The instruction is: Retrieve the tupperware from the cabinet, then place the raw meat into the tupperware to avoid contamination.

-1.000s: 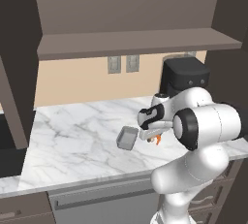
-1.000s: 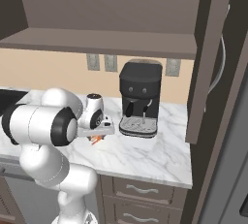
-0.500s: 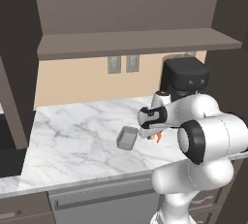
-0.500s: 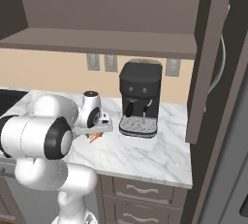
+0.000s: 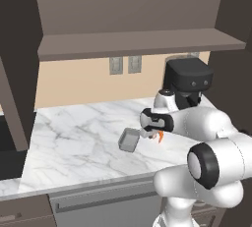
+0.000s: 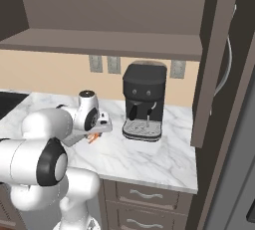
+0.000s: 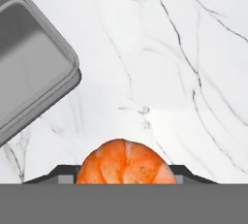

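The raw meat (image 7: 126, 164) is clamped between the gripper (image 7: 127, 175) fingers and carried above the table (image 7: 184, 72), just beside the tupperware (image 7: 29, 58), ready for transfer into it

The counter (image 5: 78, 142) looks like polished white marble with grey veins; the tupperware (image 7: 29, 68) like smooth, translucent grey plastic.

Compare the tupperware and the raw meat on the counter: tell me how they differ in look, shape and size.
The tupperware is grey and translucent; the raw meat is orange with paler streaks. The tupperware is a shallow, rounded-corner rectangle; the raw meat is a curled, ribbed lump. The tupperware is clearly larger than the raw meat. Both are over the white marble counter, close beside each other but apart.
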Tool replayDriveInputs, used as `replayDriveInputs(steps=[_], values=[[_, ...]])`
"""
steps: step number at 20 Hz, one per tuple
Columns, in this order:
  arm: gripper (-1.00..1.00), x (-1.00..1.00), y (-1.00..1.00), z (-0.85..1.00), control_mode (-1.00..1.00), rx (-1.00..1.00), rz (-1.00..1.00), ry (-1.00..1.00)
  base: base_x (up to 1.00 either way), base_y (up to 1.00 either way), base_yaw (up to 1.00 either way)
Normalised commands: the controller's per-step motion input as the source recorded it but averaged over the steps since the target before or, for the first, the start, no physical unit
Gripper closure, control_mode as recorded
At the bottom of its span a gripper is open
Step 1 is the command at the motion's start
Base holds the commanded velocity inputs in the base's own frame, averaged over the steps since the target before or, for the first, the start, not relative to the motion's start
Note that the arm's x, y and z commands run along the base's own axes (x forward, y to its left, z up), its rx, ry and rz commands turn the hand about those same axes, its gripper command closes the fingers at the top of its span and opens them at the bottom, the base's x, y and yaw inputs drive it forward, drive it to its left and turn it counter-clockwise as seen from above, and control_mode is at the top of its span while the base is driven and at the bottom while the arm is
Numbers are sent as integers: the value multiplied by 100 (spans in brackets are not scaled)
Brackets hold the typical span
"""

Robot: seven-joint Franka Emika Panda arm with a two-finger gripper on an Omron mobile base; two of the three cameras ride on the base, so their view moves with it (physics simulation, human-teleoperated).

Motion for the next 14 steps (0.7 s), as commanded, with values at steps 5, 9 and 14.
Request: replayDriveInputs(steps=[5,9,14], values=[[100,0,22,31,-100,1,0,0,0,0,0],[100,0,26,28,-100,0,0,0,0,0,0],[100,0,33,24,-100,0,0,0,0,0,0]])
